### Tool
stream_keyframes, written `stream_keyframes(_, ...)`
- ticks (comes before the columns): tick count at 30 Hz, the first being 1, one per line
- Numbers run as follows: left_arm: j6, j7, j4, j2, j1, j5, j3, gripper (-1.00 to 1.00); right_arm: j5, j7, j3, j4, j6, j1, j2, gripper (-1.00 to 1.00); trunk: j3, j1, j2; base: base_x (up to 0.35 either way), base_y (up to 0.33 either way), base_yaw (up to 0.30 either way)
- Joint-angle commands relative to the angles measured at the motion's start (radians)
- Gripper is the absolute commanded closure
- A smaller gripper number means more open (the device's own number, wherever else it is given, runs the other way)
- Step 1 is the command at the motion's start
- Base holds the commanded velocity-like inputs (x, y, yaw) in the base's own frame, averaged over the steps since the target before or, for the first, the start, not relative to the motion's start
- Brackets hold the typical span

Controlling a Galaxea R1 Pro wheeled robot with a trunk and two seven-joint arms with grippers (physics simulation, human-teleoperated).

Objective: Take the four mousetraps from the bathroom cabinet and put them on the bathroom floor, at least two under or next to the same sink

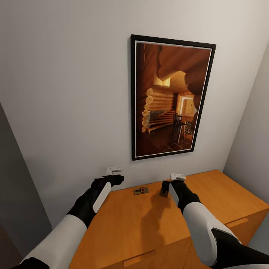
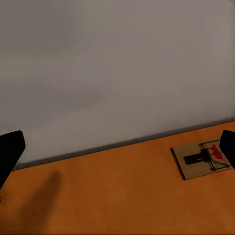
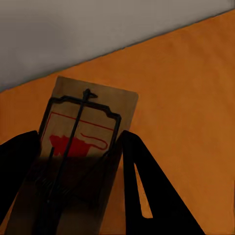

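One trap sits between the right jaws, apparently gripped, long axis along the fingers, while a second trap lies flat on the cabinet top by the wall, ahead-right of the released left jaws, the nearer arm.

Your right gripper covers the near end of the held mousetrap. In the head view, the cabinet is cut off below its front edge.
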Motion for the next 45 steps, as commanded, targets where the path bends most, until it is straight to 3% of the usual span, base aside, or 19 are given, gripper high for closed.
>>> stream_keyframes(1, 0.001, 0.009, -0.001, 0.002, 0.000, 0.010, -0.002, -1.00, 0.037, 0.036, 0.006, -0.005, 0.010, 0.000, -0.005, 1.00, -0.001, 0.000, -0.001, 0.000, 0.000, 0.000)
stream_keyframes(4, 0.001, 0.009, -0.001, 0.006, 0.000, 0.009, -0.003, -1.00, 0.090, 0.107, 0.023, -0.012, 0.028, 0.000, -0.015, 1.00, -0.001, 0.000, -0.001, 0.000, 0.000, 0.000)
stream_keyframes(8, 0.001, 0.010, -0.001, 0.008, 0.000, 0.009, -0.003, -1.00, 0.132, 0.182, 0.030, -0.023, 0.041, 0.000, -0.024, 1.00, -0.001, 0.000, -0.001, 0.000, 0.000, 0.000)
stream_keyframes(13, 0.003, 0.014, -0.001, 0.006, 0.000, 0.009, -0.003, -1.00, 0.237, 0.351, 0.033, -0.069, 0.071, 0.000, -0.034, 1.00, -0.001, 0.000, -0.001, 0.000, 0.000, 0.000)
stream_keyframes(16, 0.004, 0.019, 0.000, 0.004, 0.000, 0.009, -0.004, -1.00, 0.324, 0.476, 0.033, -0.094, 0.085, 0.000, -0.038, 1.00, -0.001, 0.000, -0.001, 0.000, 0.000, 0.000)
stream_keyframes(21, 0.005, 0.023, 0.001, 0.004, 0.001, 0.009, -0.005, -1.00, 0.423, 0.610, 0.031, -0.133, 0.093, 0.000, -0.040, 1.00, -0.001, 0.000, -0.001, 0.000, 0.000, 0.000)
stream_keyframes(34, 0.005, 0.029, 0.001, 0.001, 0.003, 0.008, -0.006, -1.00, 0.478, 0.752, 0.034, -0.145, 0.094, 0.000, -0.042, 1.00, -0.001, 0.000, -0.001, 0.000, 0.000, 0.000)
stream_keyframes(45, 0.006, 0.028, 0.001, 0.002, 0.004, 0.008, -0.006, -1.00, 0.631, 0.946, 0.034, -0.210, 0.094, 0.000, -0.042, 1.00, -0.001, 0.000, -0.001, 0.000, 0.000, 0.000)
